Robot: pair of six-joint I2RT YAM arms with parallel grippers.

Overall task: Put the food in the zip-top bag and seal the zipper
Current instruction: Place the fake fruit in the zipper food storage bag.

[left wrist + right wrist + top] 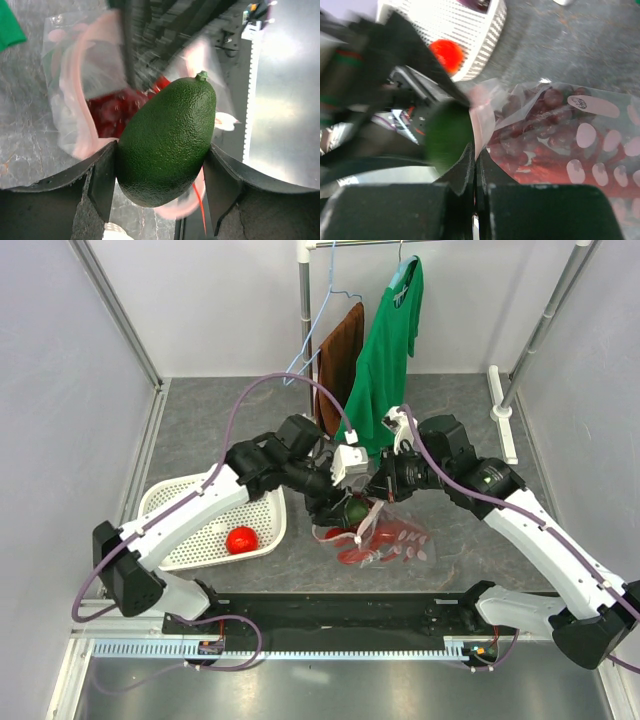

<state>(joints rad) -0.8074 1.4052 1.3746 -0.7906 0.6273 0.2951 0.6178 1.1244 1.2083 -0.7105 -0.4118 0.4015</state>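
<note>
Left end effector (pixel 162 177) is clamped on the avocado (pixel 167 142), stem end pointing away from the wrist, right at the mouth of the zip-top bag (pixel 408 540) mid-counter (pixel 220 415). Right end effector (pixel 474 162) has its fingers pressed together, pinching the bag at the pink zipper strip (pixel 481 112) and holding that edge up. Grape bunch (pixel 540 117) is inside the bag with something red beneath it. Tomato (pixel 241 539) sits in the white basket (pixel 180 502), left of the bag.

Robot lab cell, white panel walls (pixel 50 390), aluminium frame posts (pixel 118 312), clothes rack (pixel 305 300)
</note>
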